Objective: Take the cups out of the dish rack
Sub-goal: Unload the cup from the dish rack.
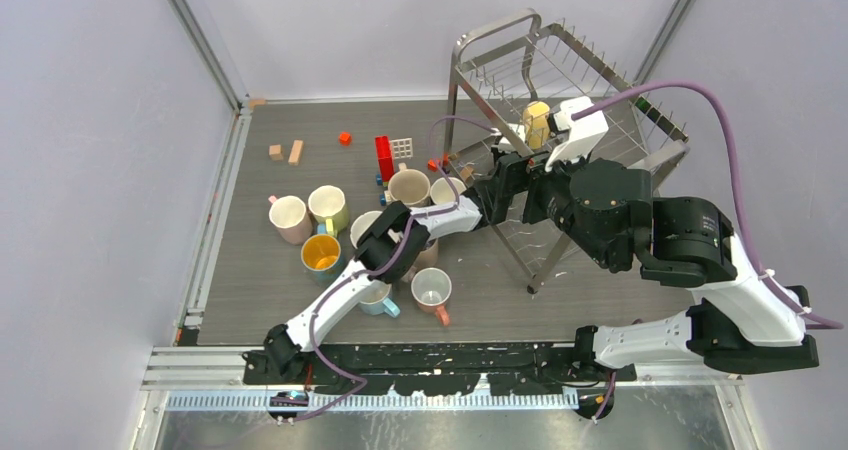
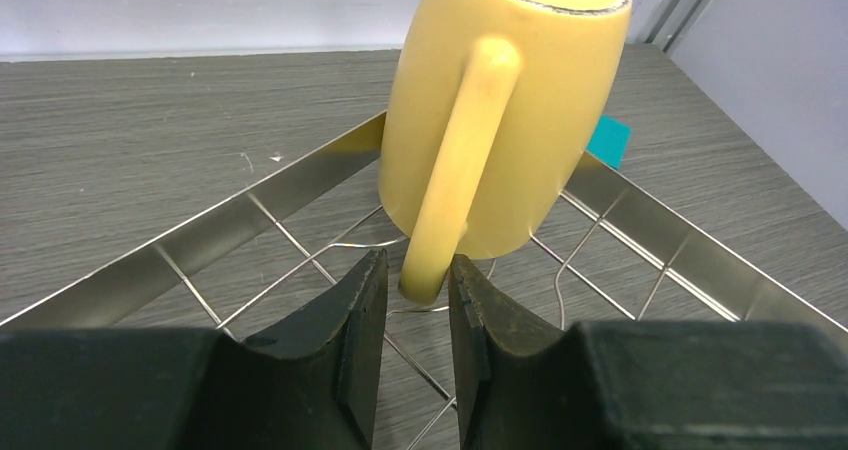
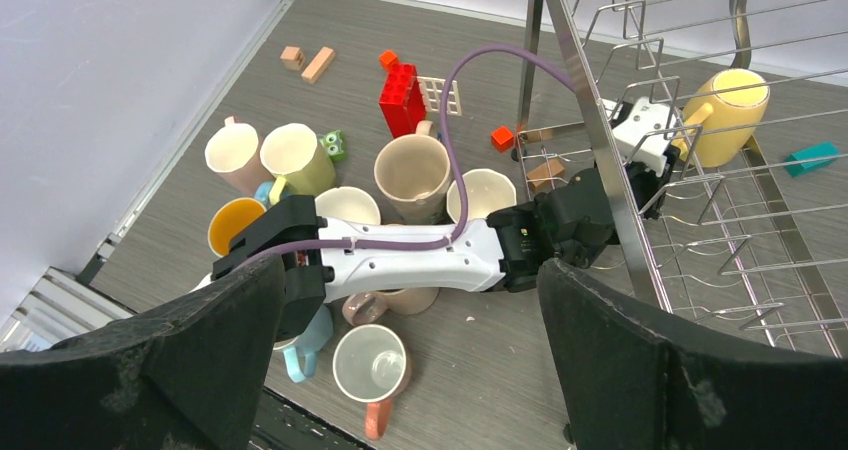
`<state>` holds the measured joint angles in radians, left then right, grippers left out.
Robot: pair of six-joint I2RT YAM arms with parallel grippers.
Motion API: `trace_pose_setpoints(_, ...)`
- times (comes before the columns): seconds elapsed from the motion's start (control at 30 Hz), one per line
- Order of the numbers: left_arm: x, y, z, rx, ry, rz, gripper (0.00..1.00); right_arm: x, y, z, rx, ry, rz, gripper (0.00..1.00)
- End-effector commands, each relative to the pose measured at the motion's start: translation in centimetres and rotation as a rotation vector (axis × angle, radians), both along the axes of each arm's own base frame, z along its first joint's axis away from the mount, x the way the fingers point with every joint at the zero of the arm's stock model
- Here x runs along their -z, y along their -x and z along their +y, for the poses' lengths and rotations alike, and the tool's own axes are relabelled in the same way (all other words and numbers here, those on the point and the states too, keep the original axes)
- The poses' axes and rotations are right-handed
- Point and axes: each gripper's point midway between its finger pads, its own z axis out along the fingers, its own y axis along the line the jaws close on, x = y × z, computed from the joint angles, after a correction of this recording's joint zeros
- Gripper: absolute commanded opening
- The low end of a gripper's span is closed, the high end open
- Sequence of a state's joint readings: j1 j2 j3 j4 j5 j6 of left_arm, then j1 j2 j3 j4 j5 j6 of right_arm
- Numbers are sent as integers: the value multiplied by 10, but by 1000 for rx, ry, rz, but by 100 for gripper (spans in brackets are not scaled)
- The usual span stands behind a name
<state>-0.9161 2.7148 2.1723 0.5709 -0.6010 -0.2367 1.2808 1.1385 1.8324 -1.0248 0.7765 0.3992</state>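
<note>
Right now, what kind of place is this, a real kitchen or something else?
Probably a robot test cell, not a kitchen: two robot arms are bolted at the edge of a grey table closed in by plain pale walls, with a wire dish rack, mugs and toy blocks as props.

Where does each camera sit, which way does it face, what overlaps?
Top external: overhead, from behind, looking down on table, dish rack, left arm, right arm.
Left wrist: at the rack, facing the yellow cup; left hand flanks its handle.
Right wrist: high, looking down past the open right hand at left arm, standing cups.
Shared: all three show the yellow cup.
</note>
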Motion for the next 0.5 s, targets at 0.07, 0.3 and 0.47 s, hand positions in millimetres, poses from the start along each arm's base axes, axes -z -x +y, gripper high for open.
trace_pose_setpoints(0.07, -73, -9, 8, 60, 180, -75, 31, -10, -1, -1, 16, -58, -13, 100)
trace_pose_setpoints(0.3, -72, -10, 1, 142, 175, -76, 34, -9, -2, -2, 20, -58, -15, 100)
trace_pose_setpoints(0.47, -74, -12, -5, 169, 151, -87, 35, -9, -1, -3, 21, -58, -17, 100)
